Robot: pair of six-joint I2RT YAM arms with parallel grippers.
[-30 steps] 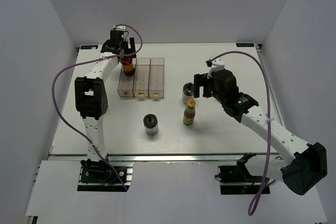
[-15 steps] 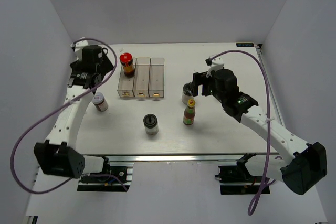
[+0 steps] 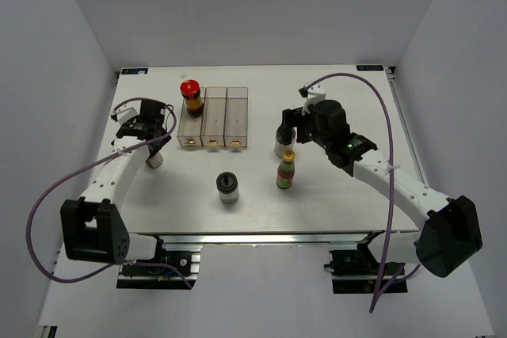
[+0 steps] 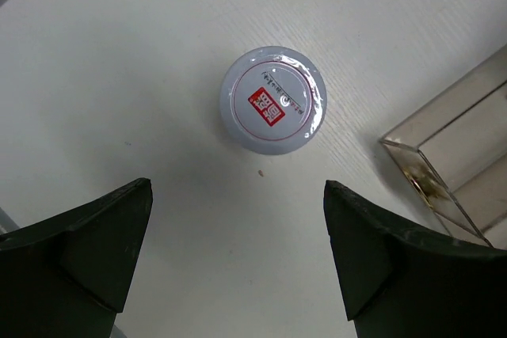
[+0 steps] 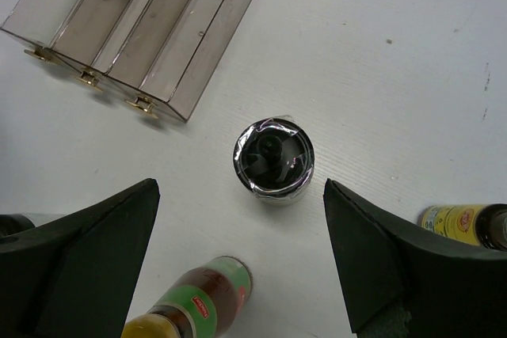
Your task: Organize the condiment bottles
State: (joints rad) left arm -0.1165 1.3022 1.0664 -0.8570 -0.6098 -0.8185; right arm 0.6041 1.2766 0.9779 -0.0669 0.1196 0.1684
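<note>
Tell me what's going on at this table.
Bottles are being sorted into a clear rack. A red-capped bottle already stands in its left slot. The left tool hovers open above a white-capped bottle, and the right tool hovers open above a black-capped jar. A yellow-capped bottle and a second black-capped jar wait on the table.

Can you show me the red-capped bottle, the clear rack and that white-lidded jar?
red-capped bottle point(image 3: 189, 89): top external view, on its red cap.
clear rack point(image 3: 215, 116): top external view, on its empty middle slot.
white-lidded jar point(image 4: 272, 99): left wrist view, centre of its lid.
</note>
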